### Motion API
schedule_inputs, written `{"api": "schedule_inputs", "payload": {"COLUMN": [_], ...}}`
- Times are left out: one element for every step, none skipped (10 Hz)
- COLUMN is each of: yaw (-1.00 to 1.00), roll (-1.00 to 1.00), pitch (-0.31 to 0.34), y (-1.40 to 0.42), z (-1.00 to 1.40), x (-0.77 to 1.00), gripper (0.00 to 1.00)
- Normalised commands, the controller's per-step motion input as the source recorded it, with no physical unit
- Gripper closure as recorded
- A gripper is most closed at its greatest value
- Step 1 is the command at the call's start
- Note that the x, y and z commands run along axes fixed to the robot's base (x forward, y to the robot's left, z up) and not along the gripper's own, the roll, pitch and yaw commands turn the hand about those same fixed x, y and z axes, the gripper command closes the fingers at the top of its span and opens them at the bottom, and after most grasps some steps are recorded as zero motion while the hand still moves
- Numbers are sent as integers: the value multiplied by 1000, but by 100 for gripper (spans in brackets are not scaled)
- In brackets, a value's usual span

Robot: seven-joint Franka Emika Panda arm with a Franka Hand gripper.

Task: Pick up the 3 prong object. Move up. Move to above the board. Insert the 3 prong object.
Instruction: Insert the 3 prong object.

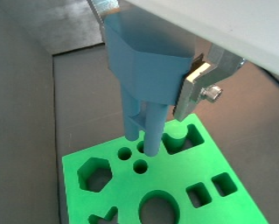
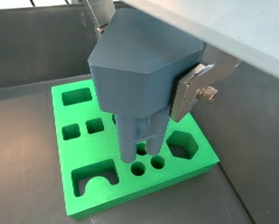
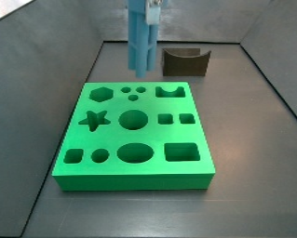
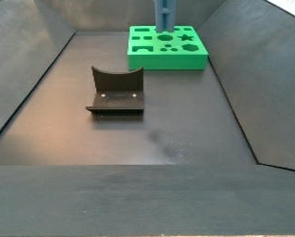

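A: Holding check first. Pincer (image 2: 148,66) is pinching the blocky head of the light-blue pronged piece (image 2: 136,83); one silver finger (image 2: 191,86) shows against its side in both wrist views.

B: Where is the piece?

A: Upright, prongs down, hanging over the green board (image 3: 176,172). In a wrist view the prong tips (image 1: 145,140) sit right over the three small round holes (image 1: 135,158). Can't tell if they touch or have gone in.

B: Side views agree?

A: Yes. In a side view the piece (image 3: 141,37) hangs over the board's far edge, lower end close to the small holes (image 3: 130,91). From the opposite side camera the piece (image 4: 165,17) stands above the board (image 4: 168,57) at the far end of the worktop (image 4: 162,139).

B: Pincer itself visible from the sides?

A: Barely, only the very top of the frame (image 3: 141,7).

B: Anything else?

A: Dark brown notched block (image 3: 185,61) on the worktop just beyond the board's far right corner, apart from it. Same block (image 4: 115,92) looks nearer the camera from the opposite side. Board also has star, hexagon, circle and square cut-outs.
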Motion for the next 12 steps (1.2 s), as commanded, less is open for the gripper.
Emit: {"api": "schedule_inputs", "payload": {"yaw": [0,0,3,20,26,6,0,0,20,74,60,57], "roll": [47,14,0,0,0,0,0,0,0,-19,-34,-24], "pitch": [0,0,-30,-50,-83,-86,-53,-50,-44,-66,-66,-49], "y": [194,171,83,0,0,0,0,0,-66,-169,-160,-57], "z": [-157,-134,-143,-206,-323,-263,-169,-140,-120,-143,-117,-89], "x": [-143,-114,-57,-46,-49,-69,-80,-69,-9,0,0,0], "gripper": [100,100,100,100,100,100,100,100,100,100,100,100]}}
